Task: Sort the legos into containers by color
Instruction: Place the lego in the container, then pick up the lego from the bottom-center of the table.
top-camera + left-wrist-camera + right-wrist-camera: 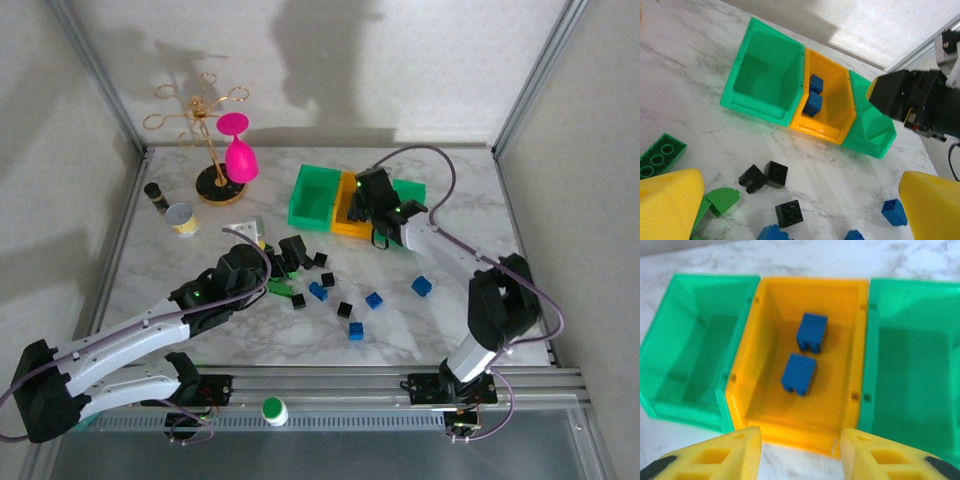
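Far left on the tabletop (150, 255): a gold rack (205, 130) carrying a pink glass (238, 150), with a small dark bottle (155, 193) and a round tin (182, 218) nearer.

Left fingers (671, 202) spread wide, released, grasping nothing, hovering above the loose legos (345, 309), which are black, blue and green, strewn across mid-tabletop on the near side of the containers (315, 195). A flat green brick (657, 155) just beside one fingertip, black bricks (765, 176) between the two tips.

Containers joined in a row, far and right of centre: green, yellow-orange bin (760, 410), green. Two blue legos (799, 374) lying inside the yellow-orange bin, slightly apart.

Right fingers (725, 452) parted, released, nothing between them, poised above one end of the yellow-orange bin.
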Tool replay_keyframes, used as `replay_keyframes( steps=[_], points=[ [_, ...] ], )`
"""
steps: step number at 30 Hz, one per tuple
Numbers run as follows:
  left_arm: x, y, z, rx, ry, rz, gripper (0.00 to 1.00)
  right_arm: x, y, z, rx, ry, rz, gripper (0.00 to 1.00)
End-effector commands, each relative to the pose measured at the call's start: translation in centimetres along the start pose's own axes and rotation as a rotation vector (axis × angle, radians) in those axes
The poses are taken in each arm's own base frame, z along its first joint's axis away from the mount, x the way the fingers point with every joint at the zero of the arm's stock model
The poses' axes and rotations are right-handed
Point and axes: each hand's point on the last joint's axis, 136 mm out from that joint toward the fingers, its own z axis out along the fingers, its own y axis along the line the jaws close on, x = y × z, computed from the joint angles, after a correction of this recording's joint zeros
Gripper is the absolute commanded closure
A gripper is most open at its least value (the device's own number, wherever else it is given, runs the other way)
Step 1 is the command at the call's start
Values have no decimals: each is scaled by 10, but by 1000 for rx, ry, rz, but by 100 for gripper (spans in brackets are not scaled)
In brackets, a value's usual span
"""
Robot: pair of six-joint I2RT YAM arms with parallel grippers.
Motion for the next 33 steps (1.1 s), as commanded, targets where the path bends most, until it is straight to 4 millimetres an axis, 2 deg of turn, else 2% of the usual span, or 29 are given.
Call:
replay_keyframes(
  steps=[1,8,15,21,27,33],
  points=[
    [10,-2,-9,34,34,-25,1,33,-9,-17,3,64,17,54],
    [22,-1,-20,56,47,-63,0,94,-26,-43,21,161,16,49],
    [36,-6,-23,69,59,-74,1,147,-47,-51,24,267,32,43],
    [43,-10,-22,68,59,-70,0,166,-53,-46,29,316,15,36],
    [46,-10,-20,54,64,-66,0,190,-45,-42,-38,390,14,30],
    [45,-7,-20,38,53,-59,0,200,-41,-32,-47,422,-11,31]
  ],
)
